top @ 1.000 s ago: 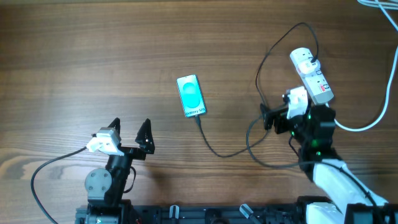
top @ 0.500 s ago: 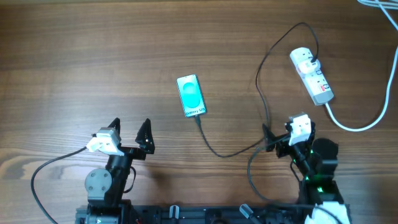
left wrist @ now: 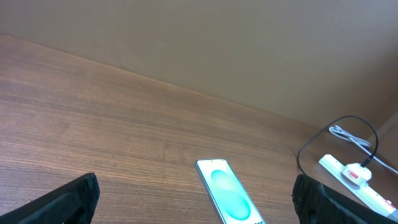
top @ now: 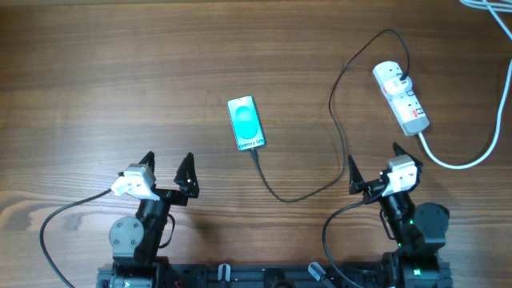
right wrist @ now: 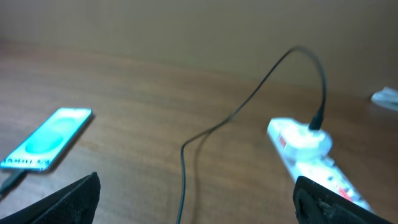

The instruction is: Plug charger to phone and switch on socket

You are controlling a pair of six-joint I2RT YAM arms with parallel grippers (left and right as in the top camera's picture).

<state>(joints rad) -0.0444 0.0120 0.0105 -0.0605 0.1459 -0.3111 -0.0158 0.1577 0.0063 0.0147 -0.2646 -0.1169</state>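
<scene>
Showing charger (top: 292,199) meeting phone (top: 246,122) overhead, cropped left wrist

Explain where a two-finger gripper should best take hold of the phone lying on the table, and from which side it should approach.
Probably across the two long edges, about mid-length, coming straight down from above. The phone lies flat and screen-up on the table, so only its thin sides offer a pinch, and the narrow width suits the fingers. Keep off the near short edge, where the charger cable meets it.

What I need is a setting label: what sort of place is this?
Probably a robot test bench: a brown wood-grain table, the black left gripper and right gripper at its near edge, a plain beige wall behind.
</scene>
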